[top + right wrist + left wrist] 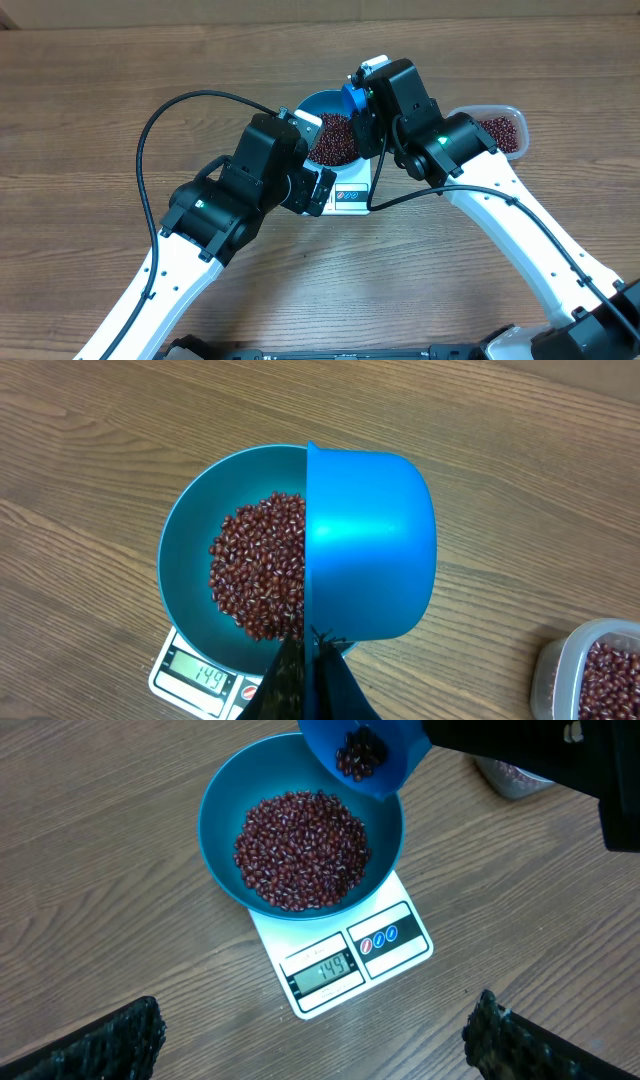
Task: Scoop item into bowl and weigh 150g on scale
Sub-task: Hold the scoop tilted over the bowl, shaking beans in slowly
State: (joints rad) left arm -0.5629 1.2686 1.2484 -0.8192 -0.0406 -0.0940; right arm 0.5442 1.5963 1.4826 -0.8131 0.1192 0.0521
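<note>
The blue bowl (225, 815) stands on the white scale (400, 955), whose display reads 149. A heap of red-brown beans (300, 848) fills the bowl's bottom. My right gripper (312, 660) is shut on the handle of a small blue scoop (370, 550). The scoop is tilted over the bowl's far rim with a few beans (360, 752) left in it. My left gripper (315, 1032) hangs open above the left edge of the bowl and scale, with nothing between its fingers. From overhead, both arms crowd over the bowl (312, 103) and the scale (352, 196).
A clear plastic tub (503, 132) holding more beans sits to the right of the bowl, also seen low on the right in the right wrist view (590, 670). Bare wooden table lies all around.
</note>
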